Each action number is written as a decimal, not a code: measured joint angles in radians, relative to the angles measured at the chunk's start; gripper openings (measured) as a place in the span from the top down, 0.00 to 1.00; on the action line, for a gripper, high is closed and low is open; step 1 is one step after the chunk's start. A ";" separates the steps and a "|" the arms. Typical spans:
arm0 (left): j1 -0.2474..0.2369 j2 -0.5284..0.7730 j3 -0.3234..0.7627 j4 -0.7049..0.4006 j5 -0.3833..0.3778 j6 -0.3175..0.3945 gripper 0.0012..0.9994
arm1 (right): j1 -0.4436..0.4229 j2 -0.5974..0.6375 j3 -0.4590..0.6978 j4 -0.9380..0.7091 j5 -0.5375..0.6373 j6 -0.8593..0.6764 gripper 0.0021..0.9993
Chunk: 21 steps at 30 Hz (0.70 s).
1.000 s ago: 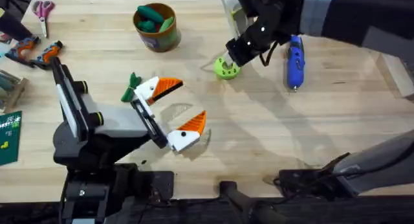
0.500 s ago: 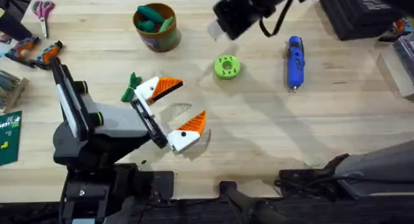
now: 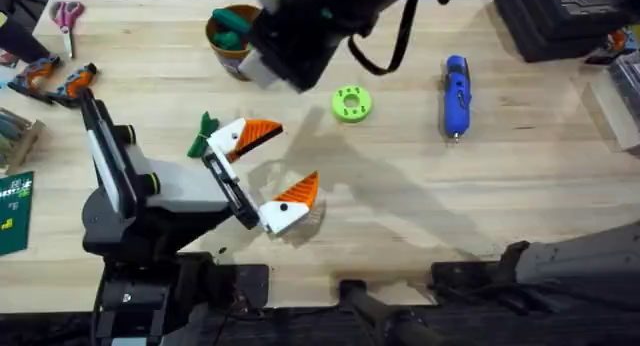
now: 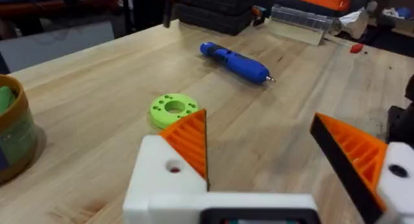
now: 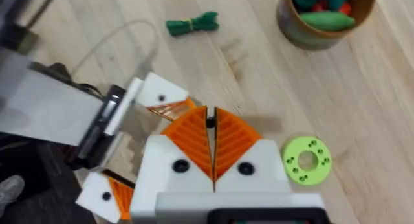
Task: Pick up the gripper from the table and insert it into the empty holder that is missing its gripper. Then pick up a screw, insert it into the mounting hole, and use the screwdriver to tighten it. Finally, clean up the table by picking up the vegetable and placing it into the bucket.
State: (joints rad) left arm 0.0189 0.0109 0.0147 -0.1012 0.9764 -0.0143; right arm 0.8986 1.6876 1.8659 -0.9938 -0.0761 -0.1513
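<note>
Since half a second ago my right arm has swung from above the lime-green ring [image 3: 351,103] across toward the bucket [image 3: 240,38], and it now hangs large and blurred over the table's far middle. Its right gripper [image 5: 211,143] has its orange pads pressed together on a small dark screw. My left gripper [image 4: 272,159] stands with its pads wide apart, holding nothing, pointed toward the ring and the screwdriver [image 4: 234,61]. The vegetable [image 5: 191,22] lies flat on the bare wood, just beside the demo claw's far holder [image 3: 228,138] and well short of the bucket. I judge it light, soft and a little springy; I'd pinch it across the slender stem, not the forked leafy end, which could fold and slip out.
</note>
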 joint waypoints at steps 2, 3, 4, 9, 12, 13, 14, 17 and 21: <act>0.000 0.000 0.000 0.000 0.000 0.000 0.01 | 0.023 0.013 0.036 -0.011 0.000 -0.003 1.00; 0.000 0.000 0.000 0.000 0.000 0.000 0.01 | 0.033 0.022 0.052 -0.014 0.000 -0.003 1.00; 0.000 0.000 0.000 0.000 0.000 0.000 0.01 | 0.042 0.030 0.066 -0.015 0.000 -0.003 1.00; 0.000 0.000 0.000 0.000 0.000 0.000 0.01 | 0.089 0.056 0.082 -0.017 0.000 -0.003 1.00; 0.000 0.000 0.000 0.000 0.000 0.000 0.01 | 0.120 0.067 0.082 -0.016 0.000 -0.004 1.00; 0.000 0.000 0.000 0.000 0.000 0.000 0.01 | 0.128 0.070 0.082 -0.015 0.000 -0.004 1.00; 0.000 0.000 0.000 0.000 0.000 0.000 0.01 | 0.136 0.073 0.082 -0.013 0.000 -0.004 1.00; 0.000 0.000 0.000 0.000 0.000 0.000 0.01 | 0.151 0.101 0.096 -0.020 0.000 -0.006 1.00; 0.000 0.000 0.000 0.000 0.000 0.000 0.01 | 0.151 0.139 0.142 -0.058 0.000 -0.006 1.00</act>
State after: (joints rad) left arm 0.0189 0.0109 0.0147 -0.1013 0.9764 -0.0143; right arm 1.0500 1.8264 2.0075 -1.0521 -0.0757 -0.1577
